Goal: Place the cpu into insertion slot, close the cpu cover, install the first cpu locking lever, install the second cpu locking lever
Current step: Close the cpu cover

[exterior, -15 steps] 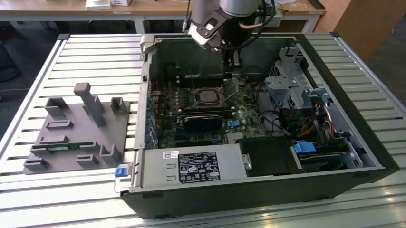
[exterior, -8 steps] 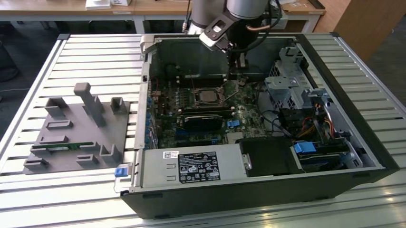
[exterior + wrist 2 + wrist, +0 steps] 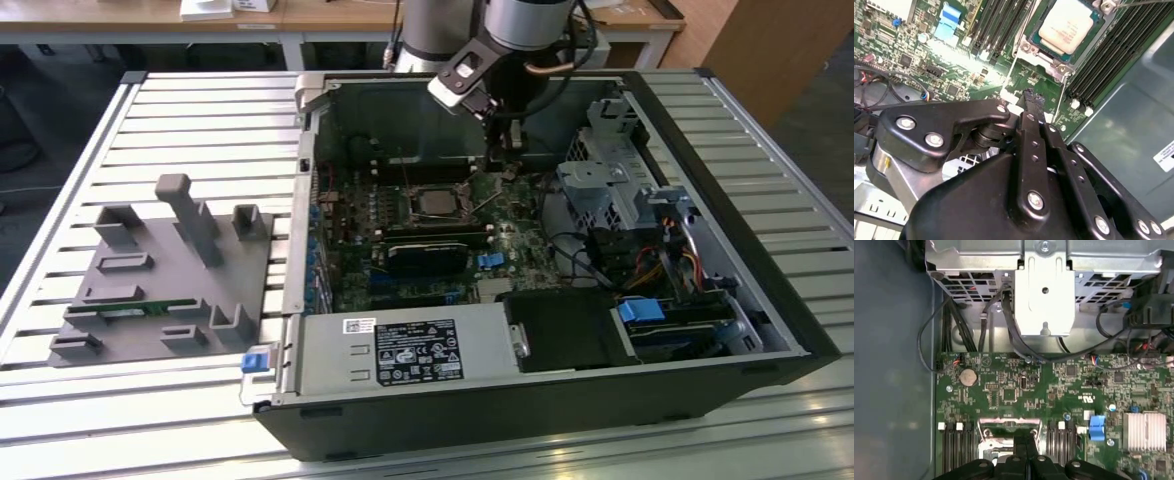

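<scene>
1. Closest to me is the near edge of the slatted metal table (image 3: 160, 400). The open computer case (image 3: 787, 330) lies on its side on it, with the grey power supply (image 3: 400, 350) along the case's near wall.
2. To the exterior view's left of the case, a grey plastic fixture (image 3: 160, 275) with upright posts sits on the table, well apart from the work.
3. Past the power supply lies the green motherboard (image 3: 521, 225), with a black rectangular block (image 3: 427, 255) across its middle.
4. Just beyond that block, the cpu (image 3: 1068, 25) sits in the insertion slot (image 3: 1096, 15) with its dull silver top facing up. The cpu cover (image 3: 1045, 61) stands tilted open beside it as a silvery frame. Thin metal rods (image 3: 1011, 70) run along the sides of the frame; I cannot tell whether they are latched.
5. A little farther on, toward the exterior view's right of the slot, the gripper (image 3: 501, 170) points down at the board. Its black fingers (image 3: 1020, 446) are pressed together with nothing visible between them. In the second wrist view the tip hangs just beside a corner of the cover, between two of the rods. I cannot tell whether it touches anything.
6. A silvery drive cage (image 3: 594, 180) stands at the exterior view's right of the gripper.
7. Farthest off, the arm (image 3: 527, 20) rises over the back wall of the case, with wooden desks (image 3: 347, 15) behind it.
</scene>
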Robot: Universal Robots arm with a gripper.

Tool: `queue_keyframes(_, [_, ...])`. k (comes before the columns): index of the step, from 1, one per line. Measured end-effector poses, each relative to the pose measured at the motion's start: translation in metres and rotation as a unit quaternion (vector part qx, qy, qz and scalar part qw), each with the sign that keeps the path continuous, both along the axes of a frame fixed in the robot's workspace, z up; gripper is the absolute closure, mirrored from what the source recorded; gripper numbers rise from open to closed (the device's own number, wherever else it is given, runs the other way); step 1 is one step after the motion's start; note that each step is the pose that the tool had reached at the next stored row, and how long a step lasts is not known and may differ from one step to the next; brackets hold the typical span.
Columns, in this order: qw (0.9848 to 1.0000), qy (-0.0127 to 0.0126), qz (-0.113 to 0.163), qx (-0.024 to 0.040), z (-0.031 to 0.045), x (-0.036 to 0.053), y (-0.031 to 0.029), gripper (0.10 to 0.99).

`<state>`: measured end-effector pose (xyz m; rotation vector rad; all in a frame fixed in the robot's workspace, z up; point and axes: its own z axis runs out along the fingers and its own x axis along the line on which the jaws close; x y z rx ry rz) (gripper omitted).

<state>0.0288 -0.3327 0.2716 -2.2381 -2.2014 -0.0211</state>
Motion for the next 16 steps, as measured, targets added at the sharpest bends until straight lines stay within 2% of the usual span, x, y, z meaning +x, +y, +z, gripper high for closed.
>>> queue_keyframes(4, [0.9999, 0.0001, 0.010, -0.0001, -0.0052, 0.0010, 0.0017, 0.980])
queue_keyframes(8, [0.9999, 0.0001, 0.010, -0.0001, -0.0065, 0.0038, 0.0059, 0.980])
queue_keyframes(16, [0.9999, 0.0002, 0.010, 0.0000, -0.0115, 0.0136, 0.0119, 0.980])
